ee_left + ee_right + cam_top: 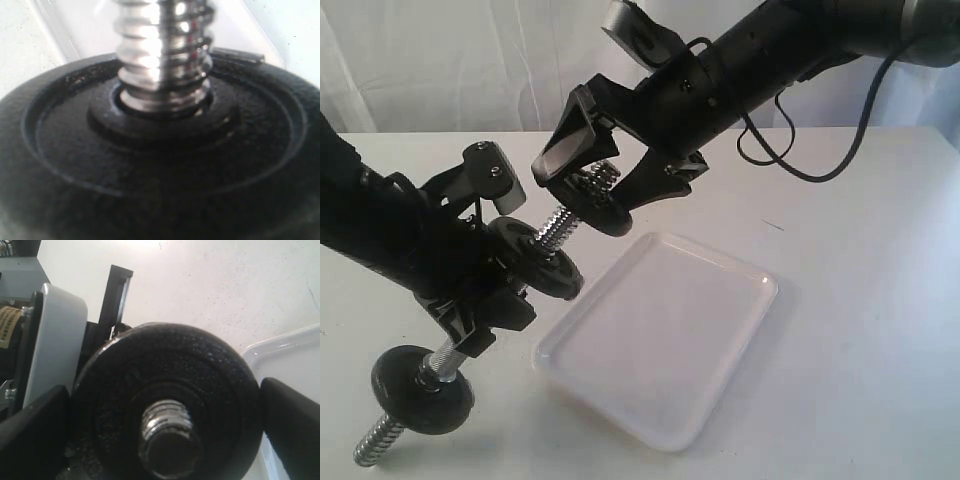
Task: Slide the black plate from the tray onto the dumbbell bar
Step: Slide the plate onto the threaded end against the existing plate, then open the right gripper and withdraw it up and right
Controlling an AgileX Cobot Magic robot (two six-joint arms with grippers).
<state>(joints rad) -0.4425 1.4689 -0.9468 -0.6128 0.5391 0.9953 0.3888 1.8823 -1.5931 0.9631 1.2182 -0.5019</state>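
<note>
The tray (720, 335) lies just beside the tilted dumbbell bar (558, 226), which the left gripper (488, 262) clamps — a black plate (542, 268) threaded on it mid-length. Up the bar, the right gripper (582, 192) has another black plate between its fingers, on the threaded end.

**Quick headcount, what's on the table**

One tray (660, 345), one dumbbell bar (558, 226), and three black discs on it: two black plates (535, 262) and a lower disc (423, 392). Two arms: left arm (380, 235), right arm (770, 50).
</note>
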